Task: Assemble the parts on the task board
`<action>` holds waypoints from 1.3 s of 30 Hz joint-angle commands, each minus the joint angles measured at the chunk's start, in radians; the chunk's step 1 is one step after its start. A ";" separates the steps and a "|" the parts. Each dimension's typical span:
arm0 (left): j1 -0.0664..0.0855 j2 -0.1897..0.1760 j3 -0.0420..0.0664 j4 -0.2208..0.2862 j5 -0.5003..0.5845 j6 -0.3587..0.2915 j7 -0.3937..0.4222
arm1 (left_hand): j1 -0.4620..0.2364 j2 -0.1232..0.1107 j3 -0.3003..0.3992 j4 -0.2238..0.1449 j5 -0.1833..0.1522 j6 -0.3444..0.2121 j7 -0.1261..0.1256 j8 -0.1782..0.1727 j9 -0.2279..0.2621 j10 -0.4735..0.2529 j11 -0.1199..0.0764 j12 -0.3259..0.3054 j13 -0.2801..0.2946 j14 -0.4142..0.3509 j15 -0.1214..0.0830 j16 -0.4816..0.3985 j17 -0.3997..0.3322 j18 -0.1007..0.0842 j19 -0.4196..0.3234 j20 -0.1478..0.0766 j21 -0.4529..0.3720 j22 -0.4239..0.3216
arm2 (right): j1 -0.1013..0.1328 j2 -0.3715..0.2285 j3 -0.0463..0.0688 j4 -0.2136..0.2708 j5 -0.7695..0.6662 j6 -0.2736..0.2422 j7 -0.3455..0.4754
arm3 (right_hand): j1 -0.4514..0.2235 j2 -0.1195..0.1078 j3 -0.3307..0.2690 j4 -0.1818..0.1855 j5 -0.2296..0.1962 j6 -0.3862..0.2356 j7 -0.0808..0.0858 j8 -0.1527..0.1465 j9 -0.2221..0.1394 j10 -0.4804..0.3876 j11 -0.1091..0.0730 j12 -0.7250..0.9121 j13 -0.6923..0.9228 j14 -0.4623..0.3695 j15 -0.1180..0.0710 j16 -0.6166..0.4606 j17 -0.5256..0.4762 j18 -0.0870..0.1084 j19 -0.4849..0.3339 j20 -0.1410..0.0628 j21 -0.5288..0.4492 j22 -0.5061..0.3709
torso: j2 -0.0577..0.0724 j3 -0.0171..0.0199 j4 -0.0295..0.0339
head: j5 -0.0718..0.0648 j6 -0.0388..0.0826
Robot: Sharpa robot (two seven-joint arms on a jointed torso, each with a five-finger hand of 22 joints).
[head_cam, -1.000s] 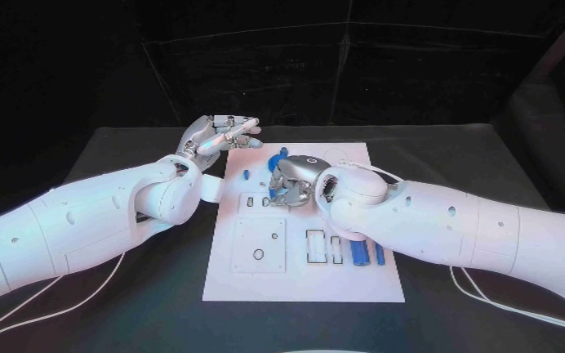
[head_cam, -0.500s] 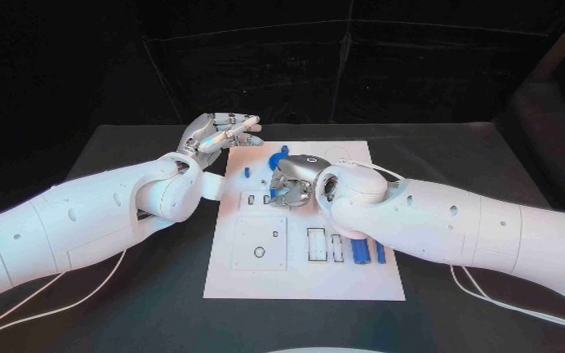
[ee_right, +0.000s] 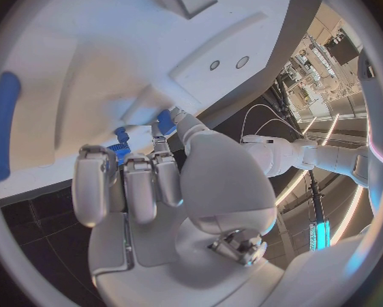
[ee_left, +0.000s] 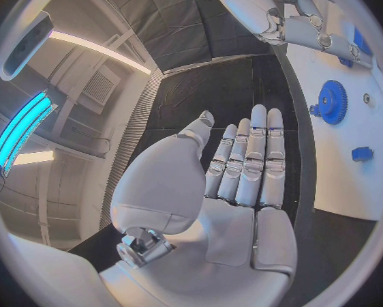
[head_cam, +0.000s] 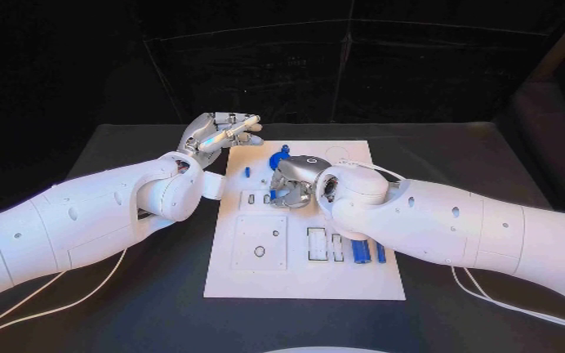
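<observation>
On the table the board [head_cam: 301, 283] lies flat; our left hand [head_cam: 219, 133] hovers off its far corner, fingers straight, empty. Our right hand [head_cam: 292, 183] pinches a small blue part [ee_right: 165, 122] mid-board — light, stiff, slippery, we judge; grip its sides.

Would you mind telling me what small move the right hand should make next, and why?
Probably a gentle lowering of the right hand to seat the small blue part at its fingertips into the task board. The hand hangs close over the board's middle, while the left hand is flat and empty at the board's far left corner.
</observation>
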State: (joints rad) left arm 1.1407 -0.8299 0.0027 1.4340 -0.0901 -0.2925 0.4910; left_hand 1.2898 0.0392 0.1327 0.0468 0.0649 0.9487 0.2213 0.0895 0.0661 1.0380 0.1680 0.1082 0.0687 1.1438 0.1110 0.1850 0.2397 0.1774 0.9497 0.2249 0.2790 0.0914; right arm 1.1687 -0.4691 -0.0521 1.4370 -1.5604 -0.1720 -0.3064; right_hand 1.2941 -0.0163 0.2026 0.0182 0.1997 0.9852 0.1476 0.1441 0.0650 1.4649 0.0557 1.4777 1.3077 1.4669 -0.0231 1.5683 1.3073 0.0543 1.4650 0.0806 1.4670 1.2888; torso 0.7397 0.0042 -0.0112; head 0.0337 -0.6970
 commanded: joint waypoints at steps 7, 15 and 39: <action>0.002 0.001 0.000 -0.001 0.000 0.010 0.006 | 0.003 0.005 0.002 -0.003 0.000 0.002 0.002 -0.005 0.000 0.001 0.000 -0.006 0.000 -0.001 0.003 -0.006 0.001 0.006 0.008 0.001 -0.004 -0.001 | -0.006 -0.001 -0.006 -0.003 -0.010 0.016 -0.034 | -0.021 -0.035 -0.016 0.007 0.008 -0.056 0.015 -0.030 -0.002 -0.025 0.020 -0.032 0.101 0.104 0.020 0.002 0.264 -0.001 0.010 0.015 -0.005 -0.004 | 0.000 0.0003 0.0003 | 0.000 -0.001; 0.002 0.001 0.000 -0.002 0.000 0.011 0.005 | 0.003 0.005 0.002 -0.003 0.000 0.002 0.002 -0.005 0.000 0.001 0.000 -0.006 0.000 -0.001 0.003 -0.006 0.001 0.006 0.008 0.001 -0.004 -0.001 | -0.006 0.000 -0.006 -0.001 -0.010 -0.014 -0.040 | -0.037 -0.052 -0.038 0.020 0.003 -0.094 0.023 -0.042 0.000 -0.051 0.028 -0.055 0.071 0.104 0.028 0.002 0.264 -0.001 0.008 0.023 -0.007 -0.006 | 0.000 0.0003 0.0001 | -0.001 -0.001; 0.002 -0.011 0.000 -0.016 -0.039 0.034 -0.058 | -0.029 0.002 0.029 0.007 0.000 0.084 -0.053 0.013 0.003 0.188 -0.073 0.036 0.021 0.299 -0.089 0.144 0.129 0.005 0.227 -0.092 0.118 0.051 | 0.026 -0.181 0.012 0.167 0.209 -0.245 0.256 | 0.012 -0.096 -0.146 0.111 0.050 -0.184 0.044 -0.032 0.003 -0.064 0.047 -0.058 0.057 0.104 0.045 0.002 0.264 0.004 -0.003 0.041 -0.018 -0.031 | -0.004 0.0018 -0.0028 | 0.006 0.013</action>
State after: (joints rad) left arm 1.1406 -0.8385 0.0027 1.4197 -0.0957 -0.2843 0.4703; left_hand 1.2693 0.0430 0.1609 0.0501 0.0649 1.0232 0.1692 0.0970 0.0679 1.2084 0.1023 0.1403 0.0869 1.4087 0.0314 0.3079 0.3536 0.1774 1.1519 0.1434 0.3809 0.1353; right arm 1.1856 -0.6433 -0.0442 1.5942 -1.4896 -0.3525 -0.2073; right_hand 1.2955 -0.1149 0.0590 0.1275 0.2397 0.8048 0.1919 0.1048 0.0664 1.4056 0.1001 1.4234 1.3076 1.4669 0.0126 1.5683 1.3077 0.0543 1.4634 0.1181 1.4518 1.2596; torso 0.7370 0.0051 -0.0135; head 0.0386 -0.6864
